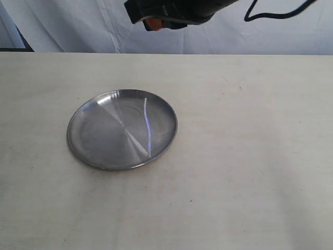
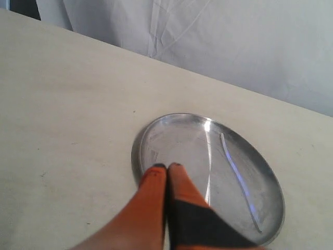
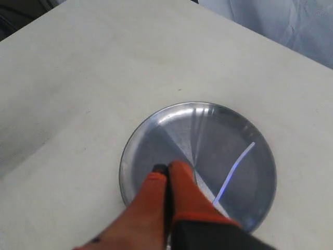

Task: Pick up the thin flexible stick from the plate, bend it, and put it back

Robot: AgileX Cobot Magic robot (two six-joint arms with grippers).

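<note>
The round silver plate lies on the pale table, left of centre in the exterior view. Along its right half rests the thin flexible stick, whitish with a bluish glint and slightly curved. The left wrist view looks down on the plate and the stick; my left gripper hovers off to the side of the plate, shut and empty. My right gripper is also shut and empty, above the plate and apart from the stick. In the exterior view a dark arm part and my right gripper's orange finger show at the top edge.
The table is a bare pale surface around the plate. A white cloth backdrop hangs behind its far edge, with a black cable at the top right.
</note>
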